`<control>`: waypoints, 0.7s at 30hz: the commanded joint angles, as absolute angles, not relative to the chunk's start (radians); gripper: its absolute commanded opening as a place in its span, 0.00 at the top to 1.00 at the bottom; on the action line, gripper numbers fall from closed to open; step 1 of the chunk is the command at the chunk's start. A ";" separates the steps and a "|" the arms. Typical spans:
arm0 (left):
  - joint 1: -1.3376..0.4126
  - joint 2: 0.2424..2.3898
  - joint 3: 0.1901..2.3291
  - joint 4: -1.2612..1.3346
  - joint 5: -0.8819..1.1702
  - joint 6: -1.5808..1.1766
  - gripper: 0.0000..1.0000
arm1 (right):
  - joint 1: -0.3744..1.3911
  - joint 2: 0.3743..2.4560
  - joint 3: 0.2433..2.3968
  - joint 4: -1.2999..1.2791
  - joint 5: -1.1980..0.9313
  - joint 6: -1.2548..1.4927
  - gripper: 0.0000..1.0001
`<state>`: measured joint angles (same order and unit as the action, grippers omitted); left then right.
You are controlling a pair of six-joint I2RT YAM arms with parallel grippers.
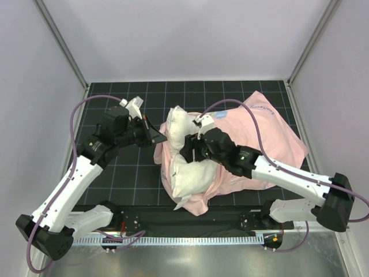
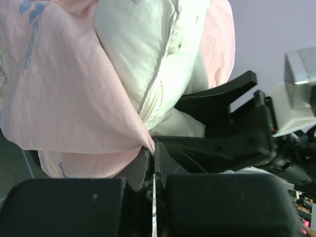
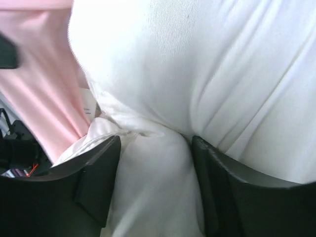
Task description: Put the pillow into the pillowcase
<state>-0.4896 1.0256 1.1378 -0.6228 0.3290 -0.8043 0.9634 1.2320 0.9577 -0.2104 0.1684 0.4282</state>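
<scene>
1. From overhead you have bright, even light from above. The pillow (image 1: 183, 150) reads clean white without glare, and shadows beside it vanish into the black mat (image 1: 132, 179).
2. That view is sharp all round the pillow.
3. On your left wrist camera the pillow (image 2: 148, 59) shows a satin sheen. The pillowcase (image 2: 64, 98) darkens in the folds under it, and the left gripper (image 2: 152, 157) below is blurred and featureless.
4. On your right wrist camera the pillow (image 3: 207, 64) washes out at its upper left. The right gripper (image 3: 155, 148) beneath is dark and soft.
</scene>
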 commanded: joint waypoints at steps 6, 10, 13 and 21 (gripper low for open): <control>-0.486 0.974 1.115 -0.449 0.342 -0.801 1.00 | 0.966 1.120 1.052 -0.388 0.181 0.342 0.25; -0.486 0.971 1.112 -0.449 0.339 -0.796 1.00 | 0.965 1.184 1.194 -0.426 0.225 0.299 0.22; -0.486 0.963 1.112 -0.454 0.333 -0.793 1.00 | 0.963 1.226 1.262 -0.446 0.242 0.276 0.20; -0.486 0.956 1.106 -0.459 0.342 -0.790 1.00 | 0.916 1.330 1.391 -0.434 0.238 0.279 0.10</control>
<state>-0.4896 0.9882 1.0981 -0.5571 0.3237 -0.8024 0.9432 1.3033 1.3220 -0.4469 0.2214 0.2977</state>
